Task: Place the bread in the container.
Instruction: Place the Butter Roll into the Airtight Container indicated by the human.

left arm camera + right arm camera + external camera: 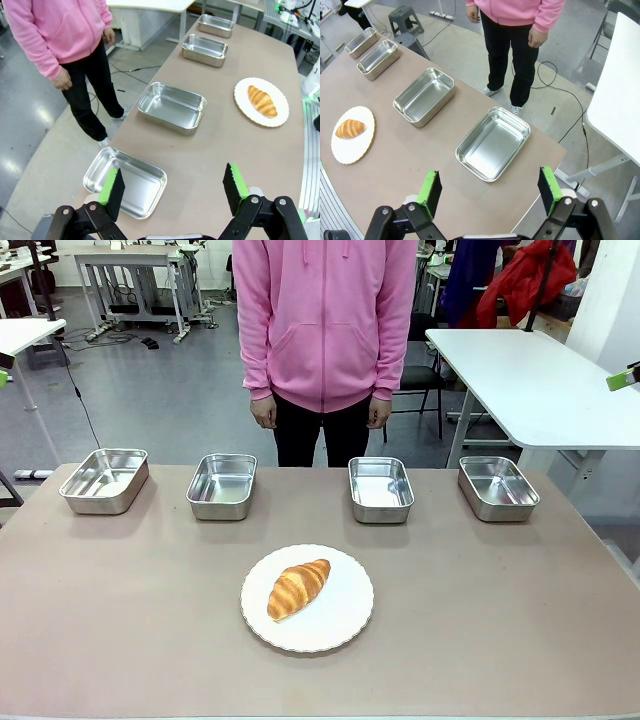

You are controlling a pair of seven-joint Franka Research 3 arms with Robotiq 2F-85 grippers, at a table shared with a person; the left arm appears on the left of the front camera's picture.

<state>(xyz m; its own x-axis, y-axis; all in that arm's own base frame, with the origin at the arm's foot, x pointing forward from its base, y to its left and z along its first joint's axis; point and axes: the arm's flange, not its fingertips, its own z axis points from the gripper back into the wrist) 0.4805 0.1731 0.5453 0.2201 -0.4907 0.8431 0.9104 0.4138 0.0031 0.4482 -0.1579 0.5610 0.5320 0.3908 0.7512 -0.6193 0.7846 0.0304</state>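
Left wrist view: left tool point(173, 172) wide, near surface point(220, 150) edge; bread point(262, 101) well ahead, bare surface between; right tool point(489, 174) wide.

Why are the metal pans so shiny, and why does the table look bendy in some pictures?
Front view: the pans mirror the room's light as pale patches; the croissant looks sharp. Left wrist view: the wide lens slightly bows the table edge. Right wrist view: same bowing, pan bottoms shine pale.

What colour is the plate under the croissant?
The plate is white; the front view shows it best.
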